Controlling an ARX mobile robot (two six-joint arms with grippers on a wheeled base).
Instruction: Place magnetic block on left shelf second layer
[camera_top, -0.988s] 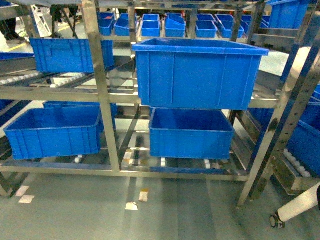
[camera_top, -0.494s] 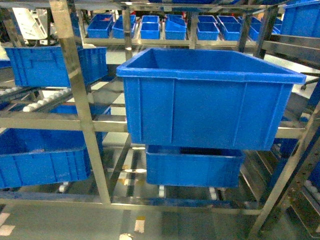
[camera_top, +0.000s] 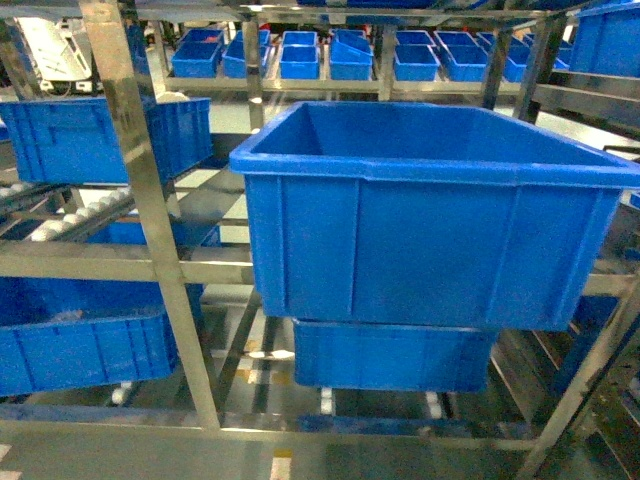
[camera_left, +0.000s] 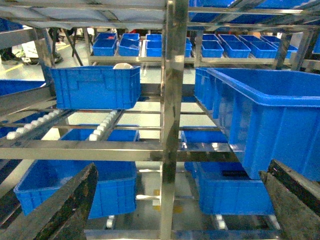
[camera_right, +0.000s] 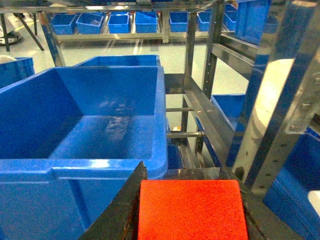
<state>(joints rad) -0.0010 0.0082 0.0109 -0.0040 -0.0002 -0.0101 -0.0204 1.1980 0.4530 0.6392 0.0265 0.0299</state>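
The magnetic block (camera_right: 192, 210), a plain red cube, fills the bottom of the right wrist view, and my right gripper (camera_right: 184, 174) is shut on it. It hangs by the near right corner of a big empty blue crate (camera_right: 85, 125), close to its rim. The left shelf's second layer (camera_top: 75, 262) is a steel tier with white rollers (camera_left: 102, 129); a blue crate (camera_left: 95, 86) sits at its back. My left gripper (camera_left: 182, 167) is open with nothing in it, facing an upright post (camera_left: 172, 100). Neither gripper shows in the head view.
The big crate (camera_top: 430, 220) sits on the right bay's middle tier, with a lower crate (camera_top: 390, 355) beneath it and another (camera_top: 80, 345) at the lower left. Steel posts (camera_top: 140, 200) divide the bays. Rows of small blue bins (camera_top: 300, 55) stand behind. A perforated steel post (camera_right: 295, 100) rises close on the right.
The head view has closed in on the rack: the big crate has grown and fills more of the frame, and most of the floor in front has dropped out of view.
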